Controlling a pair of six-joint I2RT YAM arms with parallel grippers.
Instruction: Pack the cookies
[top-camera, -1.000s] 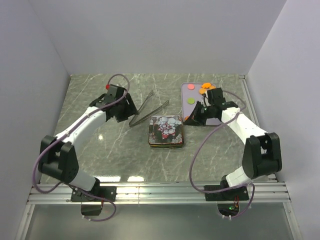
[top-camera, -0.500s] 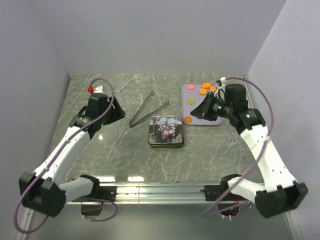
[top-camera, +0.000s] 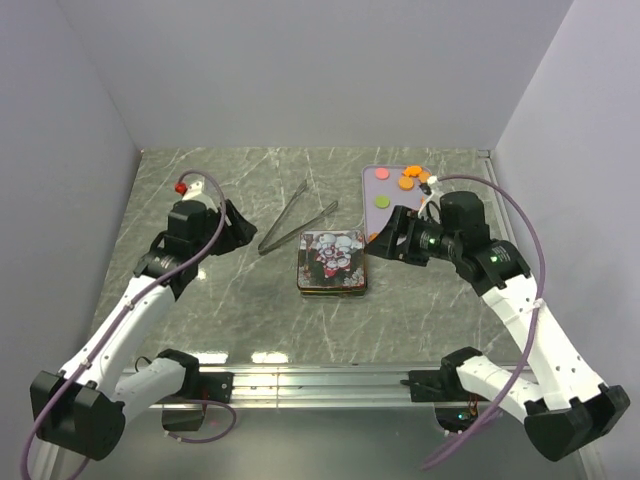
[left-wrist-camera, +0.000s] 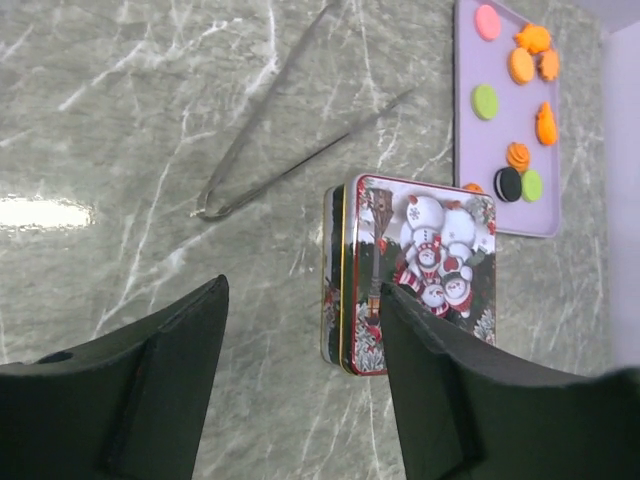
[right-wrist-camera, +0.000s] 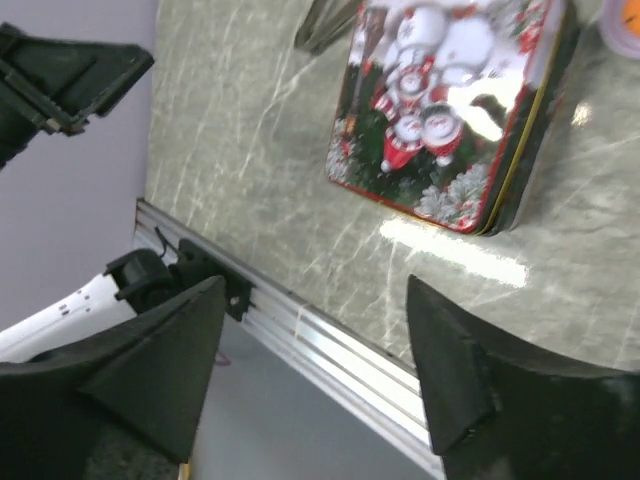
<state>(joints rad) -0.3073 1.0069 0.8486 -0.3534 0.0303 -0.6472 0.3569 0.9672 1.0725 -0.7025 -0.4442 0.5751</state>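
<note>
the right gripper (right-wrist-camera: 315, 300) has been drawn back from the tray (left-wrist-camera: 470, 150) toward the one tin (left-wrist-camera: 420, 270), jaws now parted, empty; the left gripper (left-wrist-camera: 302, 300) is held open-jawed. ten cookies (left-wrist-camera: 520, 65) are counted on the tray: six orange, two green, one pink, one black.

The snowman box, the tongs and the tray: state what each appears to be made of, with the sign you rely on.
Snowman box: probably printed tin; glossy lid glare, gold seam along its side. Tongs: likely bare metal; thin, silvery, reflective arms. Tray: perhaps plastic or silicone; flat matte lavender, no glare.
</note>
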